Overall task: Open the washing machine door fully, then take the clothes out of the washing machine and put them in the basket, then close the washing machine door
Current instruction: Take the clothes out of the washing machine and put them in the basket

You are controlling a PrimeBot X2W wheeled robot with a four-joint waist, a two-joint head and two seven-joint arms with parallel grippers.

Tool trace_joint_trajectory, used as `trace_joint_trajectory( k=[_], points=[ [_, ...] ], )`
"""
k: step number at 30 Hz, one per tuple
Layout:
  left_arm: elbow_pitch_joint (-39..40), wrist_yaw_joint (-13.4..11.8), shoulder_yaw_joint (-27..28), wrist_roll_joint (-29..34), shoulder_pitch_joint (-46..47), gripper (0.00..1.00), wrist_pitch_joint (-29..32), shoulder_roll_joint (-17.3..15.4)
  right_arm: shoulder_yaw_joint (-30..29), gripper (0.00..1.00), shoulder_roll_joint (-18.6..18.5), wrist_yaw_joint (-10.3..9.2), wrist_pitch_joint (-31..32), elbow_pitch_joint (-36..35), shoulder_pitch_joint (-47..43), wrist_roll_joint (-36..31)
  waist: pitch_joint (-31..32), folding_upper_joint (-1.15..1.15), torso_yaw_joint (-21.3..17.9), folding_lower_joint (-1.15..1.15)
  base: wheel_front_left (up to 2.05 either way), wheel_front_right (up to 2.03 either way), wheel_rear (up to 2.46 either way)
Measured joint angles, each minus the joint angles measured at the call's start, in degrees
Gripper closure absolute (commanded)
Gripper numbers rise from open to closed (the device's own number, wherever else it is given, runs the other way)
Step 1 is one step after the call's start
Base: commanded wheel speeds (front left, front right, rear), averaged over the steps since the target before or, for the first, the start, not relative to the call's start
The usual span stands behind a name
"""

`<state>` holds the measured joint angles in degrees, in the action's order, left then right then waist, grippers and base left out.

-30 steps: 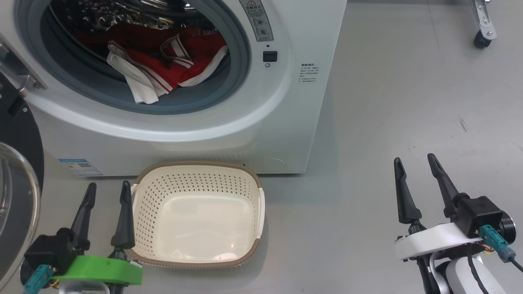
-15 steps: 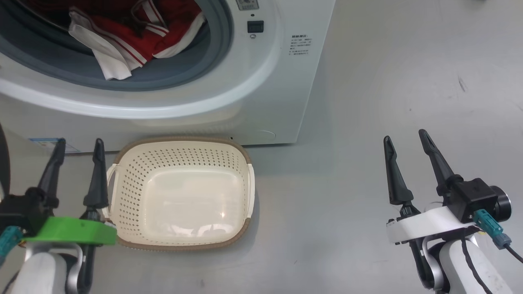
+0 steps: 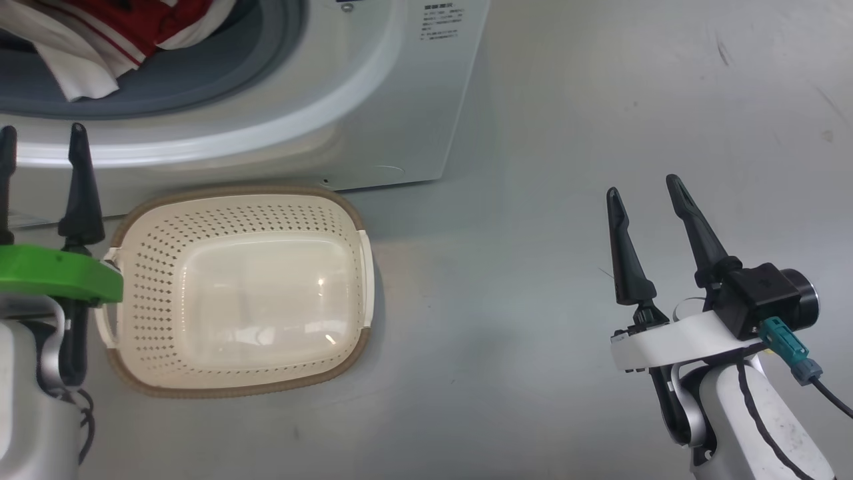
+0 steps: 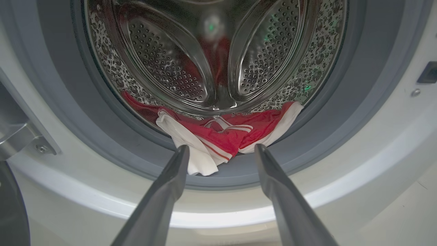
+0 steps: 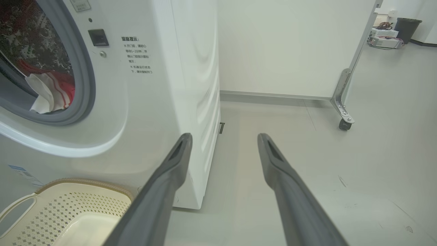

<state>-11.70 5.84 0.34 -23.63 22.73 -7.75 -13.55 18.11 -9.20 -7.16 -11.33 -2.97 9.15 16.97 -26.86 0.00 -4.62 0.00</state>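
Observation:
The white washing machine [image 3: 373, 100] stands at the top left with its round opening uncovered. Red and white clothes [image 4: 222, 133] lie at the front of the steel drum [image 4: 218, 51] and hang over the grey rubber ring. At the left edge of the left wrist view are the washing machine door's hinge bracket [image 4: 20, 140] and its dark rim [image 4: 10, 205]. The empty cream basket [image 3: 346, 220] sits on the floor in front of the machine. My left gripper [image 3: 41, 130] is open, left of the basket, pointing at the clothes [image 3: 100, 40]. My right gripper [image 3: 642, 185] is open over bare floor to the right.
Grey floor [image 3: 533, 267] spreads right of the machine. A white panel on a metal caster leg [image 5: 343, 109] stands behind to the right. A dark bin [image 5: 406, 24] and some equipment sit far off at the right.
The head camera has shifted, so the machine and basket now sit further left and up. Relative to the basket, my left gripper has moved forward toward the machine's opening. Both grippers stay open.

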Motion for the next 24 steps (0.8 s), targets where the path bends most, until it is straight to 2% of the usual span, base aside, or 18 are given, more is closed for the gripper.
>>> trace_joint_trajectory(
  k=[8,15,24],
  points=[
    [-6.1,-0.1,0.4,0.8,5.7,0.00,3.6,-3.8,0.8,0.00,1.6,0.00,-0.6,0.8,1.2,0.0,-2.5,0.00,-3.9,0.00,0.00,0.00,0.00],
    [-11.8,-2.5,2.1,2.1,9.4,0.00,7.7,-7.6,2.1,0.00,2.5,0.29,-1.0,1.5,2.1,0.0,-4.1,0.00,-7.1,0.00,0.00,0.00,0.00],
    [-15.2,-2.5,0.0,4.8,16.5,0.00,11.9,-10.6,2.9,0.00,3.7,0.52,-1.6,2.6,2.4,0.0,-6.5,0.00,-10.0,0.00,0.00,0.00,0.00]
  ],
)
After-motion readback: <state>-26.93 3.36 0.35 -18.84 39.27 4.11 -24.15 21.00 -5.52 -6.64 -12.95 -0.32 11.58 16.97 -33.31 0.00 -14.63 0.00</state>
